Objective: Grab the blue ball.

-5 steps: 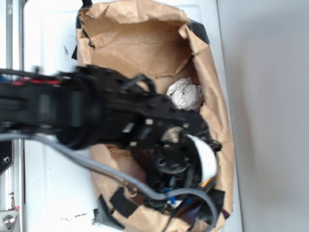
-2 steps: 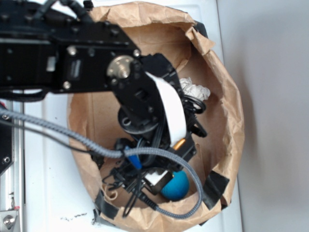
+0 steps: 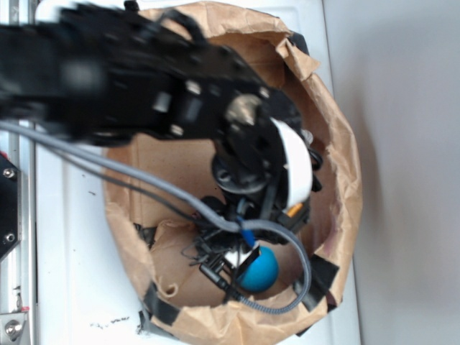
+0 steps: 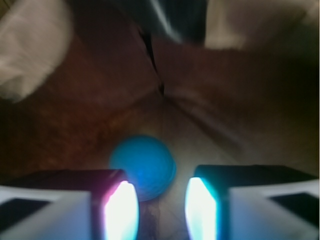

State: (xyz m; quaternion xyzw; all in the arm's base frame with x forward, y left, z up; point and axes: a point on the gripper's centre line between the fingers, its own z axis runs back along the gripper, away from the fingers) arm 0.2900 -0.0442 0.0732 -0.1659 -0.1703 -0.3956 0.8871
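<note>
Brown paper bag (image 3: pixel 338 180) walls ring the blue ball (image 4: pixel 142 166) (cables (image 3: pixel 215 262) beside).

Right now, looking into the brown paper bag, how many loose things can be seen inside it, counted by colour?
Blue: 1, the small round teal-blue ball, lying just ahead of the open hand.
White: 1, a pale crumpled lump; the arm hides most of it in the exterior view.
Total: 2 loose things in the brown paper bag.
</note>
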